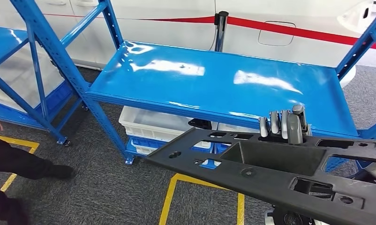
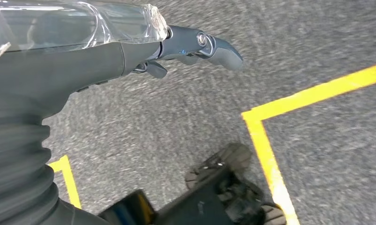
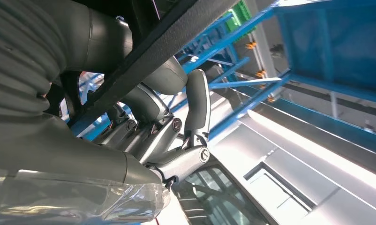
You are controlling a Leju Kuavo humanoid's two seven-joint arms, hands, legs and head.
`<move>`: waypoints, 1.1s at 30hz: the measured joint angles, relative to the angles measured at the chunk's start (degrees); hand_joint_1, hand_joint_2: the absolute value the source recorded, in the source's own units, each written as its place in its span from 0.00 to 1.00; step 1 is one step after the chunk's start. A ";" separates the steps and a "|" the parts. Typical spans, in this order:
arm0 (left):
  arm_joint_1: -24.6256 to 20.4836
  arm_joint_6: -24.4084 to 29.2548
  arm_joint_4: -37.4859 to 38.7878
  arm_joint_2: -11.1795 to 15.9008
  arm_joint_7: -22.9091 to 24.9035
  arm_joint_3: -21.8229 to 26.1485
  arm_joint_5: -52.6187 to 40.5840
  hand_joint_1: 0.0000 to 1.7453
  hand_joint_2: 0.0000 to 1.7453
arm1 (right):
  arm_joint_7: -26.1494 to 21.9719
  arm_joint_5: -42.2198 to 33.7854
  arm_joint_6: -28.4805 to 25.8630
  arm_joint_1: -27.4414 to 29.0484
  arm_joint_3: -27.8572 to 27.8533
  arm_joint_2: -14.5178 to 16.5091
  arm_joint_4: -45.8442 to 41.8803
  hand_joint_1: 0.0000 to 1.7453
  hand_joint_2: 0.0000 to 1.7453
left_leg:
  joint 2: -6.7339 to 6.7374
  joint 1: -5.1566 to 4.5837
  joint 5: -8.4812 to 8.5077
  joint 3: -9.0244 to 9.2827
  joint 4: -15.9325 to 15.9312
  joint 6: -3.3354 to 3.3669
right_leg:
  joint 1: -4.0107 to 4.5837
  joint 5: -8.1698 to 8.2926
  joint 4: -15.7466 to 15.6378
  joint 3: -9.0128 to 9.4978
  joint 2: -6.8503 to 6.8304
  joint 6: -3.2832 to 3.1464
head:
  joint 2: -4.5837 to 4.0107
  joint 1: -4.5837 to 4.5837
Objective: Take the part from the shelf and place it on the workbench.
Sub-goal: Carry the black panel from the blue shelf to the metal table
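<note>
1. Right hand (image 1: 283,124): fingers are being wrapped over the black part (image 1: 280,173), held at 5 o'clock, off the blue shelf (image 1: 214,79).
2. Left hand (image 2: 195,47): is hanging free, nothing held, fingers loosely extended.
3. Handling: part is best being kept level during carrying.

There was one black part (image 1: 280,173), two blue shelf racks (image 1: 214,79), at least two white crates (image 1: 153,124) under the nearer rack, and one person's dark shoe (image 1: 59,171).
</note>
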 joint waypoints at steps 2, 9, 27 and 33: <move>0.18 0.32 0.00 -0.03 0.49 0.00 0.10 0.00 1.00 | -0.02 0.11 0.00 0.12 0.04 -0.06 0.00 1.00 1.00 | -1.19 0.09 0.38 0.07 -0.26 0.89 | -0.28 -2.24 3.00 -1.14 2.01 0.36 | 0.00 0.08; 1.40 0.72 0.00 -0.04 1.34 0.03 1.55 0.00 1.00 | -0.94 0.88 0.30 1.10 0.44 -0.08 0.00 1.00 1.00 | -6.31 -0.75 0.59 0.06 -0.13 1.82 | 0.43 -4.06 12.53 -6.45 6.68 -0.80 | 0.00 0.36; 2.51 1.03 0.11 1.74 2.82 0.09 2.08 0.00 1.00 | -3.72 0.49 1.68 2.97 1.49 1.38 1.46 1.00 1.00 | -1.66 -0.23 -0.99 -4.02 6.84 -0.88 | 0.39 -0.46 1.32 -1.12 1.97 -2.68 | 0.00 -0.34; 2.38 0.66 0.11 1.87 2.83 0.09 2.09 0.00 1.00 | -4.07 0.41 1.93 3.26 1.51 1.63 1.81 1.00 1.00 | -0.17 -0.91 0.25 -0.65 0.19 0.86 | 0.58 -1.40 1.36 -0.36 0.86 -1.37 | 0.00 -0.27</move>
